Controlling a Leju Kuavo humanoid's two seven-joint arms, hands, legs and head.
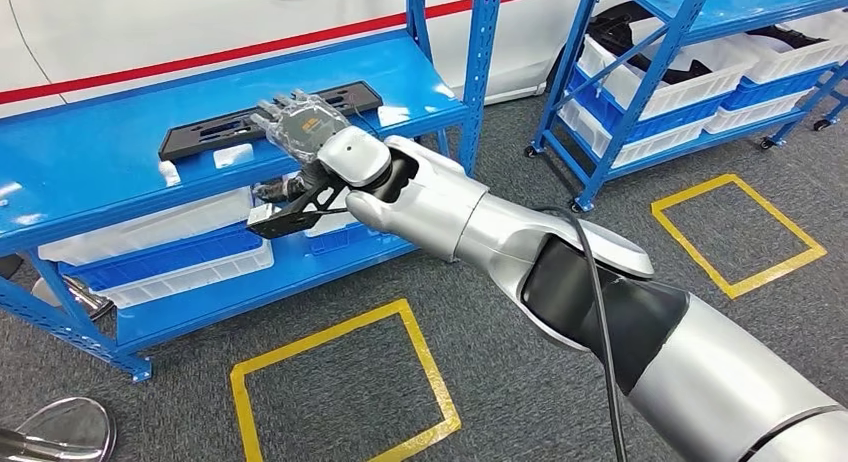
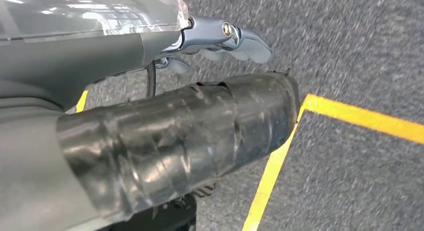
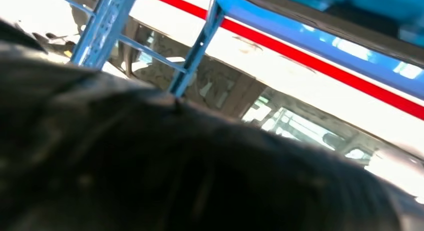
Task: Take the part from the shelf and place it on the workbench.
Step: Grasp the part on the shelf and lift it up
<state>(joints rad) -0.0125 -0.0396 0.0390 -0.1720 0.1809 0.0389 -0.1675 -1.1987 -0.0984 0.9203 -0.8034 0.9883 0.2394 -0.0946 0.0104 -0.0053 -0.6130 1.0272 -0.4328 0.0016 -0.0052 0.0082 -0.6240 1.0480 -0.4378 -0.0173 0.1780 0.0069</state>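
floor: grey carpet (image 1: 500, 382), yellow tape squares (image 1: 340, 382) | upper left: blue shelf rack (image 1: 90, 162) | upper right: second rack (image 1: 680, 42), white bins (image 1: 690, 87) | top: white vehicle, red stripe (image 1: 200, 57)

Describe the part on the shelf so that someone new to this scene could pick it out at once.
Find the blue metal shelf on the left, in front of the white vehicle with the red stripe. On its top level lies the part, a long flat black bar with cutouts, partly under the right hand. The white bins sit on lower levels; the part alone is black and flat.
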